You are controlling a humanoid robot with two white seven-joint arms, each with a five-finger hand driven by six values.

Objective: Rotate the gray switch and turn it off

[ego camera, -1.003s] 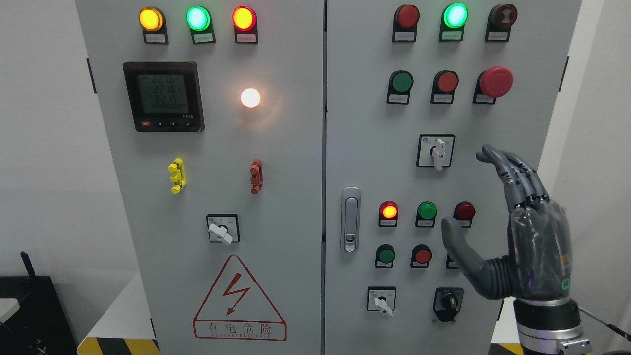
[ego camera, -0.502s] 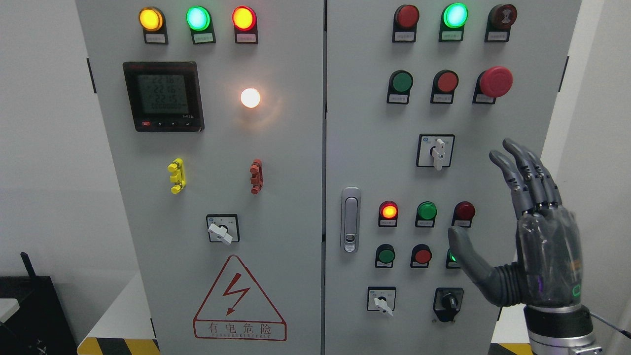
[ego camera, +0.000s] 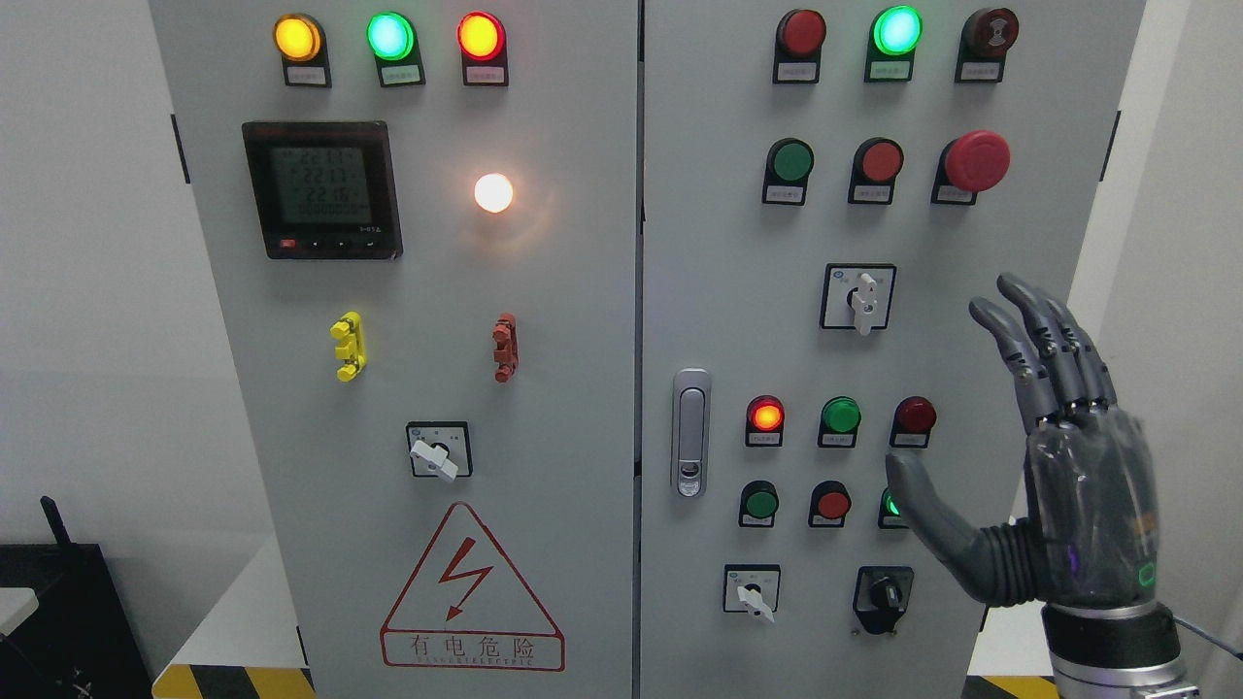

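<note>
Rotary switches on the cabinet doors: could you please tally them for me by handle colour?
Light gray handle switches: 3
Black knob switch: 1
Total: 4

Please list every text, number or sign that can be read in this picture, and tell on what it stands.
"有电危险": red warning triangle with a lightning bolt, left door.
Meter: three rows of digits starting "22"; last digits too blurred.
Small print under the warning characters: unreadable.
Labels under lamps and buttons: too small.
Switch plates: marks unreadable.
</note>
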